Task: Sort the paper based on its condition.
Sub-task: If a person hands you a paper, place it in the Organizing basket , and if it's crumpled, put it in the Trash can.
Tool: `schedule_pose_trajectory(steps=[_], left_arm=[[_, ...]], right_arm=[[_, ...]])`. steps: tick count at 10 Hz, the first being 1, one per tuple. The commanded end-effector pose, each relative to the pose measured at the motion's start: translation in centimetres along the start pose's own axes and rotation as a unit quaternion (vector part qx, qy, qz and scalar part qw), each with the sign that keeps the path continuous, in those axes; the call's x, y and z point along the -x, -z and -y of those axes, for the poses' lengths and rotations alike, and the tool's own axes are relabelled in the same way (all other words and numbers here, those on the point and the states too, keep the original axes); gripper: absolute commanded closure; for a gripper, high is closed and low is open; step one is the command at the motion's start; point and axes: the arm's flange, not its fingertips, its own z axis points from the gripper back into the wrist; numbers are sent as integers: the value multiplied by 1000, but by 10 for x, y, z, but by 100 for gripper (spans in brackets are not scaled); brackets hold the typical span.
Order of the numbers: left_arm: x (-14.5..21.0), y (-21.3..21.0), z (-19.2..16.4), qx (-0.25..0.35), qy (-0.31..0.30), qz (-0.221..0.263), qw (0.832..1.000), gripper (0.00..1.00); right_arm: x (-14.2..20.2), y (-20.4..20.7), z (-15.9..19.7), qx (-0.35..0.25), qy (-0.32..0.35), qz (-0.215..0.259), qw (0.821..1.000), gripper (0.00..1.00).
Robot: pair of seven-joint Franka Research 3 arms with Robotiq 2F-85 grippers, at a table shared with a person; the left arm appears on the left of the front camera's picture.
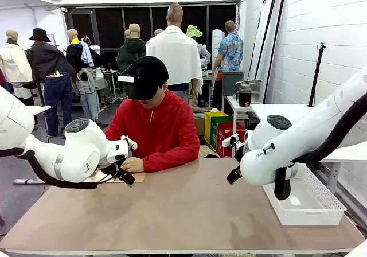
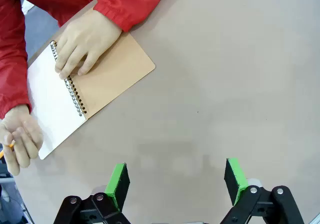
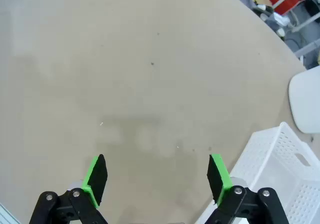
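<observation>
The paper is out of view as loose sheets. A spiral notebook lies open at the table's far left, showing its brown cover and a white page. The person's hand presses on the spiral. Their other hand rests on the page's edge, holding something thin and orange. My left gripper hovers open over bare table just short of the notebook, and in the front view the left gripper is beside the person's hand. My right gripper hangs open above bare table, with nothing between its fingers.
A white perforated basket stands at the table's right edge, close beside my right gripper; its rim shows in the right wrist view. The person in red sits at the far side. The brown tabletop stretches between the arms.
</observation>
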Motion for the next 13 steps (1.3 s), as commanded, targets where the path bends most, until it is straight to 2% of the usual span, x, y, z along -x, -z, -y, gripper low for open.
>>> schedule_pose_trajectory(steps=[1, 13], left_arm=[[0, 0, 0, 0, 0, 0, 1000, 0], [0, 0, 0, 0, 0, 0, 1000, 0]], right_arm=[[0, 0, 0, 0, 0, 0, 1000, 0], [0, 0, 0, 0, 0, 0, 1000, 0]])
